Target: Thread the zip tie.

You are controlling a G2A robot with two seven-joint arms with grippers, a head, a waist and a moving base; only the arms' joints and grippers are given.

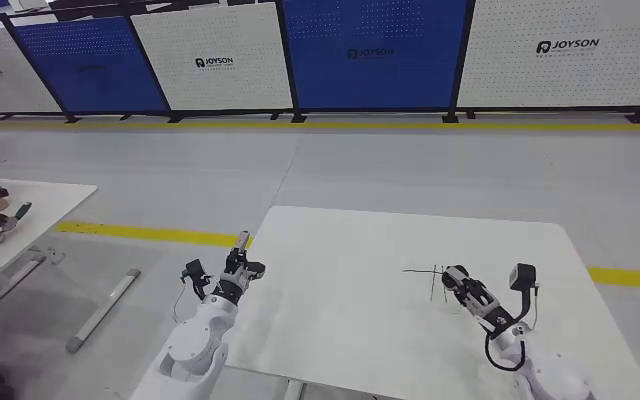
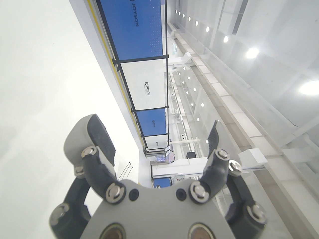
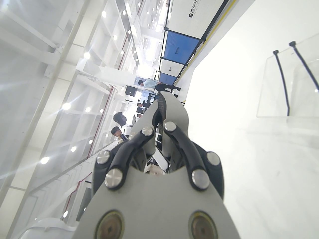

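Threading has, by my judgement, not started. Two black zip ties lie loose and straight on a clear sheet (image 3: 270,95) on the right half of the white surface (image 1: 350,310). One zip tie (image 3: 281,83) lies just beside the other zip tie (image 3: 304,63), each with its square head at one end and its tail free. Neither is bent into a loop, and no tail is in a head. The right tool (image 3: 161,104) is clenched, its fingers pressed together, and a thin black zip tie is held between them. It sits just to the right of the ties, near them but not on them. From above, a thin dark line runs left from that spot, and it is the held tie. The left tool (image 2: 157,130) is released, its fingers spread wide and empty, at the left near edge of the surface, well apart from the ties. The rest of the task is left to do: bringing tail to head and feeding it through.
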